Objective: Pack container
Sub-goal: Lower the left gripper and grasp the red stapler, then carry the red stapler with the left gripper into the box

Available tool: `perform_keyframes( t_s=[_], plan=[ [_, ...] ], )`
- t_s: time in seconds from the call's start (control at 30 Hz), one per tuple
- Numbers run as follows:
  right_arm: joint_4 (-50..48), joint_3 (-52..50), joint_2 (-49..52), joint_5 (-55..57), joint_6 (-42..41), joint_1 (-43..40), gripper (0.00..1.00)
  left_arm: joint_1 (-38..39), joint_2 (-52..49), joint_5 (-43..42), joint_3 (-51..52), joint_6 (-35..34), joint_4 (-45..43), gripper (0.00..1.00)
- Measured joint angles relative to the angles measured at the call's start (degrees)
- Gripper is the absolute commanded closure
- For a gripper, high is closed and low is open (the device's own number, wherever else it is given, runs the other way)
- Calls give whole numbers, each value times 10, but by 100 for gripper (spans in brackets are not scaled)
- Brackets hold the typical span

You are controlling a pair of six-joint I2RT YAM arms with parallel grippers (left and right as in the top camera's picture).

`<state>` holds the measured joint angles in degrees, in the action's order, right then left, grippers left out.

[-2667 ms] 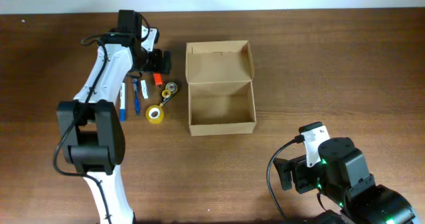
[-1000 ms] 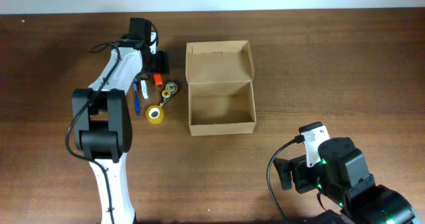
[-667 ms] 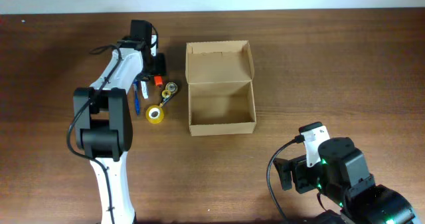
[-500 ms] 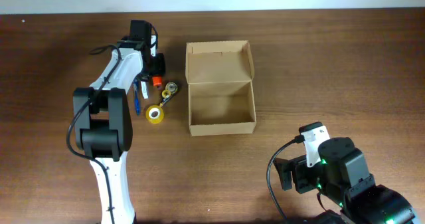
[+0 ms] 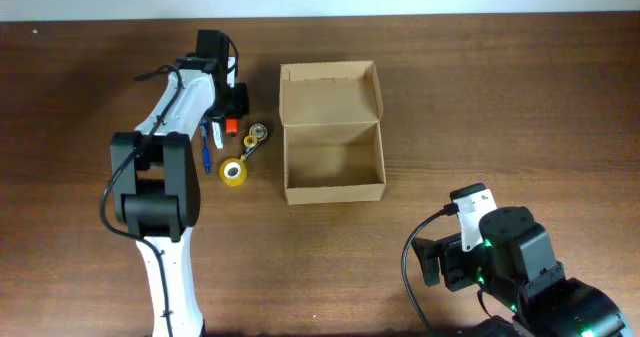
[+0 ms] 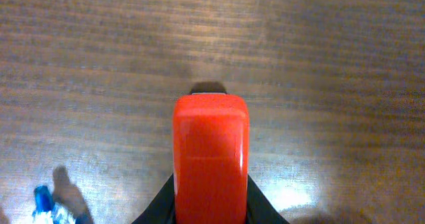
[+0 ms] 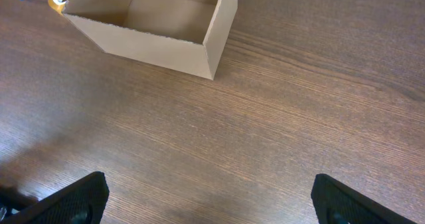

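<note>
Two grippers: the left gripper [image 5: 234, 110] is down at the cluster of small things left of the box. The right gripper [image 7: 209, 201] is held up at the near side, fingers spread wide and holding nothing.
Just changed: the left fingers [image 6: 159, 209], wide a second ago, have drawn in on the red marker [image 6: 211, 151] and now press both its sides.
Meaning: the first item looks grasped; whether it has left the wood I cannot tell. Nothing is packed yet.
Box: the cardboard box [image 5: 334, 190] sits mid-table, its flap laid back and its inside empty.
Neighbours: blue pens [image 5: 205, 142], a yellow tape roll [image 5: 233, 172] and a smaller roll [image 5: 258, 131] lie close by the marker.
Edges: the box's left wall stands between marker and cavity, so the carry must clear that rim.
Open room: the table [image 5: 480, 97] is bare right of the box and in front of it.
</note>
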<state>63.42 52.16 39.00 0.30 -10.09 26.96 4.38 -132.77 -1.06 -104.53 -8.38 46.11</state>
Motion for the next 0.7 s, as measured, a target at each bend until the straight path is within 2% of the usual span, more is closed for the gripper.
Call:
perform_keyframes(
  t_s=[0.1, 0.37, 0.53, 0.7],
  plan=[
    [0, 0, 0, 0, 0, 0, 1, 0, -7, 14, -40, 0, 53, 98],
    [0, 0, 0, 0, 0, 0, 1, 2, -16, 45, -251, 17, 210, 98],
    [0, 0, 0, 0, 0, 0, 1, 26, -12, 52, -361, 75, 269, 98],
    [0, 0, 0, 0, 0, 0, 1, 92, 14, 56, -398, 141, 303, 98]
  ],
)
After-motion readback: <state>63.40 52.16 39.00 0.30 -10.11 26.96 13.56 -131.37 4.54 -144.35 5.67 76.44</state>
